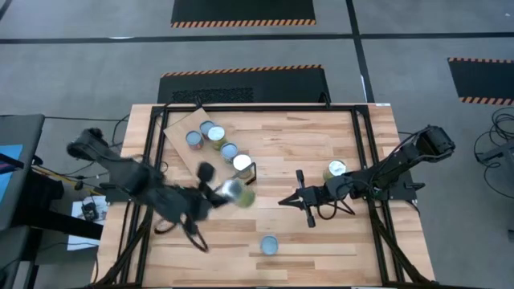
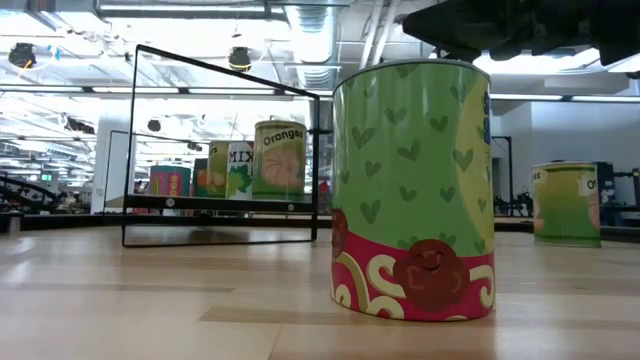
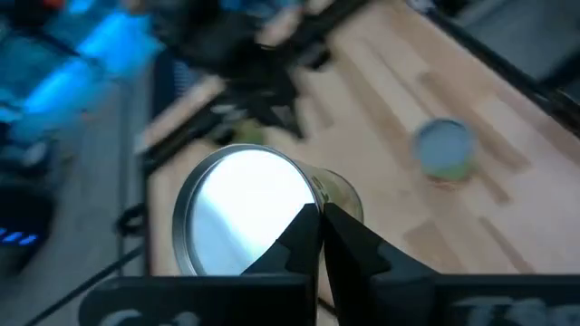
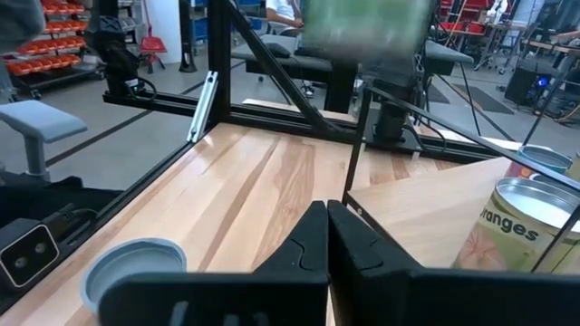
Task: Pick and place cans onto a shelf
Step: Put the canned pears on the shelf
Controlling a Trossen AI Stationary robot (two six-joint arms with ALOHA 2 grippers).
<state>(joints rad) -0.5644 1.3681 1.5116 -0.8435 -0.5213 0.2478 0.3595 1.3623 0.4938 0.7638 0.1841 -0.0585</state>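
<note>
My left gripper (image 1: 218, 193) (image 3: 319, 213) is shut on a green-sided can (image 1: 238, 192) with a shiny round top (image 3: 237, 210), held above the table just near of the shelf. It shows blurred high in the right wrist view (image 4: 362, 27). The shelf (image 1: 183, 122), a pale panel with a black frame, carries several cans (image 1: 217, 135) standing on their bases. A loose can (image 1: 270, 245) (image 2: 413, 190) stands near the front edge, another (image 1: 336, 169) (image 2: 567, 204) at the right. My right gripper (image 1: 283, 200) (image 4: 326, 213) waits shut at mid-table, touching nothing. My left gripper pinches the can at the rim of its shiny top (image 3: 306, 201), the two fingertips (image 3: 299, 237) close together there. What lies beyond the rim is hidden by the fingers. The can is lifted clear of the table and tilted, its top turned toward the wrist.
The shelf's black wire frame (image 4: 358, 136) (image 2: 225, 150) rises at its open end beside the orange-labelled can (image 4: 521, 226). Black rails (image 1: 369, 160) run along the table's edges. Bare wood lies between the two grippers and the front edge.
</note>
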